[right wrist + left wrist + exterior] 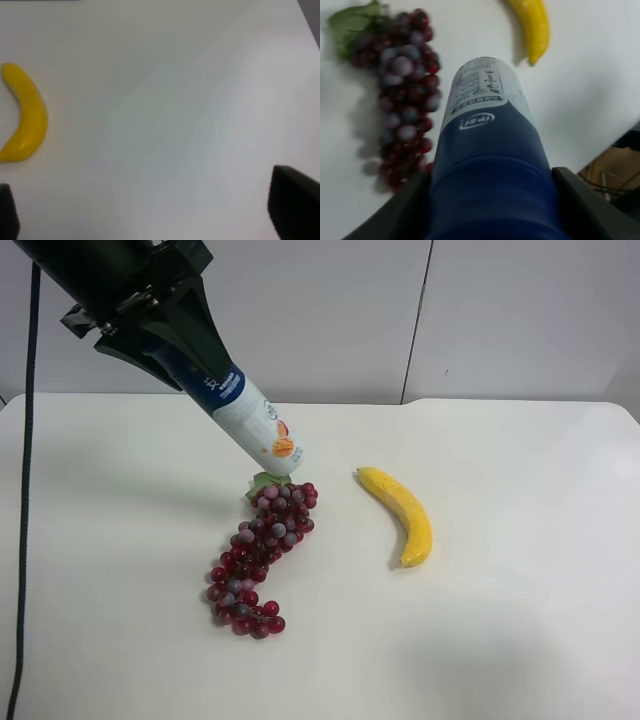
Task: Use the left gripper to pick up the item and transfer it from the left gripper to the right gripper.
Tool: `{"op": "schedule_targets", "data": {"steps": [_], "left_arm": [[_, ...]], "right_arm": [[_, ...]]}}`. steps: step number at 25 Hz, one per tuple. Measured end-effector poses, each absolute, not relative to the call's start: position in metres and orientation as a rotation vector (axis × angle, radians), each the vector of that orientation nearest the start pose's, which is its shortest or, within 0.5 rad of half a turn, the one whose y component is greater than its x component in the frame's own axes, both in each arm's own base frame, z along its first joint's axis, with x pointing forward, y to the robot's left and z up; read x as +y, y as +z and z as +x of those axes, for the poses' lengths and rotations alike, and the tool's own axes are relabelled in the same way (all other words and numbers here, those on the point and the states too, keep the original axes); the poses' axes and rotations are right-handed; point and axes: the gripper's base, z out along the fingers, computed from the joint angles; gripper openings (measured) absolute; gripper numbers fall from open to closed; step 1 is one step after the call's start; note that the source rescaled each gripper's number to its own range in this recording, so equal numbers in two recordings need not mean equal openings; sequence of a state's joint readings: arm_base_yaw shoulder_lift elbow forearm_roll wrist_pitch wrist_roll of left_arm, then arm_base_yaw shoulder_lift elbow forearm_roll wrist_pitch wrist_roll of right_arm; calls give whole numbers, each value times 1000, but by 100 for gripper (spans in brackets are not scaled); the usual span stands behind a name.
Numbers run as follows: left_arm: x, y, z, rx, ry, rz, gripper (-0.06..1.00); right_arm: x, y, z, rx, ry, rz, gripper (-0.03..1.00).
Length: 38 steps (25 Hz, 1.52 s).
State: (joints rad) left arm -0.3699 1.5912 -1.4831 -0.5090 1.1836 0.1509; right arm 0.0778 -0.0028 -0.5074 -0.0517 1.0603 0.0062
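Observation:
The item [255, 415], a white bottle with a dark blue cap end and an orange picture near its base, hangs tilted in the air above the table. My left gripper [195, 345], an all-black claw, is shut on its blue cap end. In the left wrist view the item [490, 150] fills the middle, with a finger [405, 210] pressed against each side. Its base points down toward the grapes. My right gripper [150, 210] stands open over bare table, with nothing between its fingers [292, 200]. That gripper is out of the exterior high view.
A red grape bunch [258, 550] with a green leaf lies on the white table [520, 620] just below the item's base. A yellow banana [400, 515] lies to the grapes' right in the exterior view. A black cable [25, 540] hangs at that view's left edge.

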Motion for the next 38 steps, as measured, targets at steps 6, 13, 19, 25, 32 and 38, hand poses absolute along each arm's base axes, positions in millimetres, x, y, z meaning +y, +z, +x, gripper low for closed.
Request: {"op": "schedule_targets", "data": {"steps": [6,13,19,25,32,38], "left_arm": [[-180,352,281,2622,-896,636,0],[-192,353,282,2558,-1094,666,0],[-195,346,284,2585,-1119,689,0],[-202,347,280,2570,-1154,723,0],[-226,347,261,2553,-1188,842,0],[-232,348,259,2534,-1186,844,0]], "right_arm": [[-5,279,-6,2031,-9,-70,100],[-5,279,-6,2031,-9,-70,100],[-5,279,-6,2031,-9,-70,100],[-5,279,-6,2031,-9,-70,100],[-5,279,-6,2031,-9,-70,100],[-5,279,-6,2031,-8,-70,100]]}}
